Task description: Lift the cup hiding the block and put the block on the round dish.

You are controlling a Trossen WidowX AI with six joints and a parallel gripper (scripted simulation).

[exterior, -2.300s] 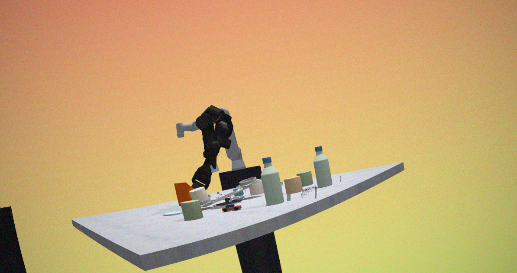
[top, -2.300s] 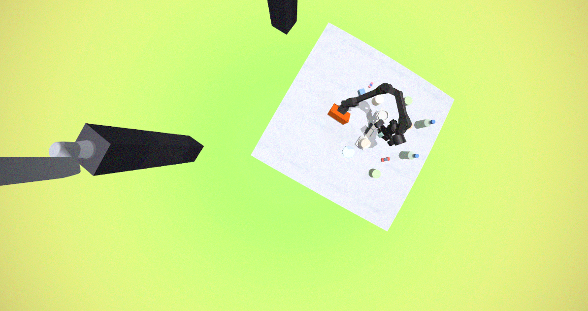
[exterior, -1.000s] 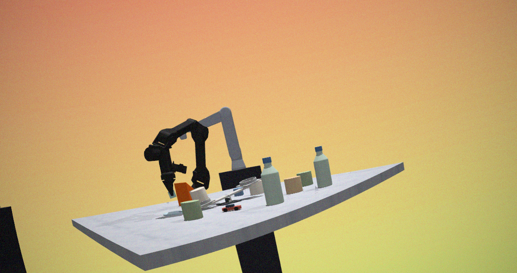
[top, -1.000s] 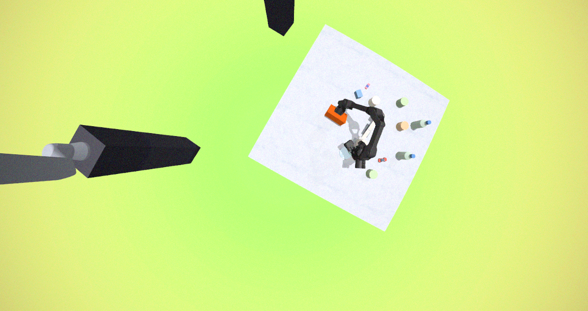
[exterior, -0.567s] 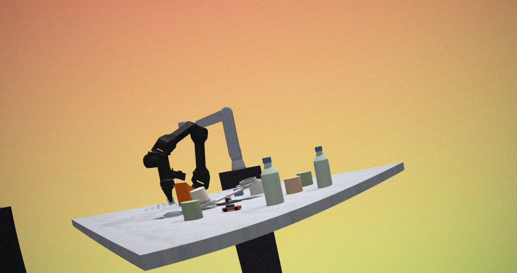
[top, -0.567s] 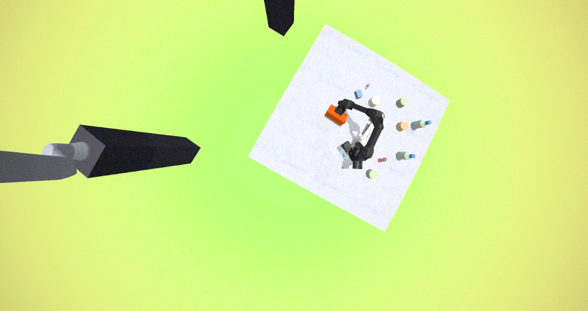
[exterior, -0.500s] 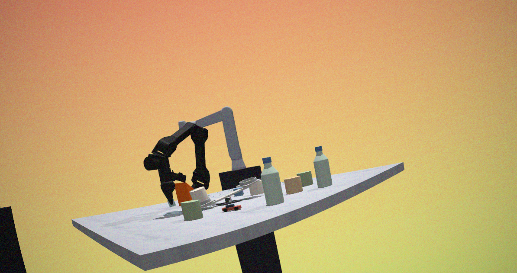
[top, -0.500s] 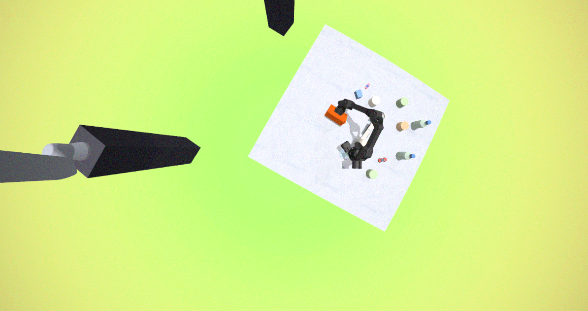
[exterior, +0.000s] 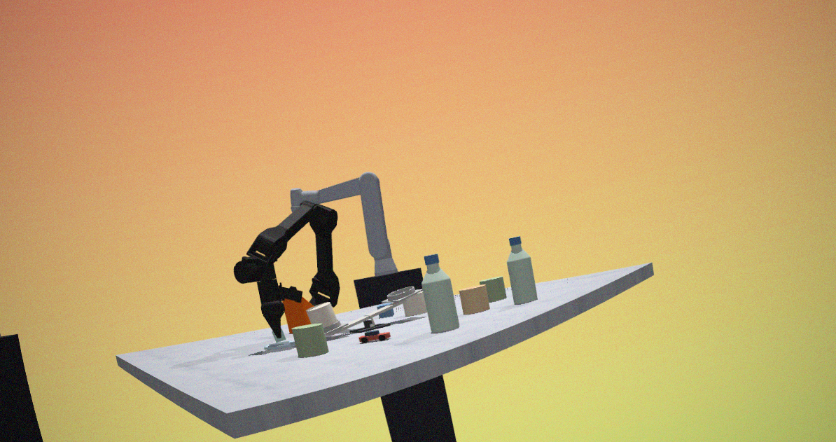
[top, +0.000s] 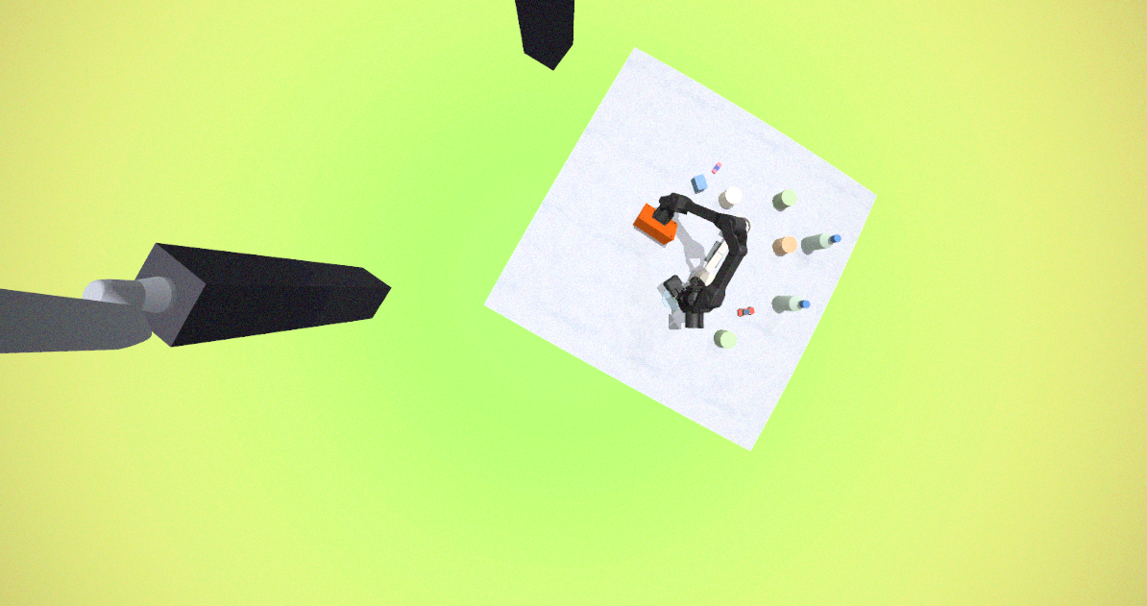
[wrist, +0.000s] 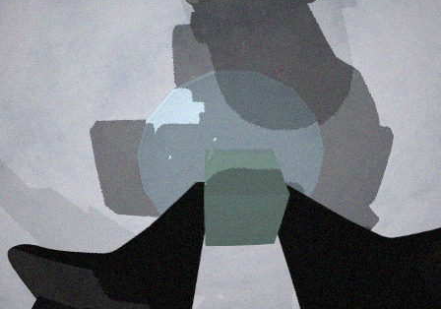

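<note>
Gripper (wrist: 242, 213) pinches the green block (wrist: 243, 198) btwn both black fingers, jaws clamped on its sides. Block sits right over the pale blue round dish (wrist: 177, 147), low, at or just above its surface; contact can't be told. In exterior view the gripper (exterior: 276, 328) points down at the table (exterior: 409, 368), beside a green cylinder (exterior: 309, 340).

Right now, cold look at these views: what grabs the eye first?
In the wrist view, the green block clamped in the black gripper, poised over the pale blue round dish. From outside, the arm bends down at the near-left end of the table, fingertips low by a green cylinder. Behind it, an orange box is the loudest colour, with a cup beside the balance.
</note>
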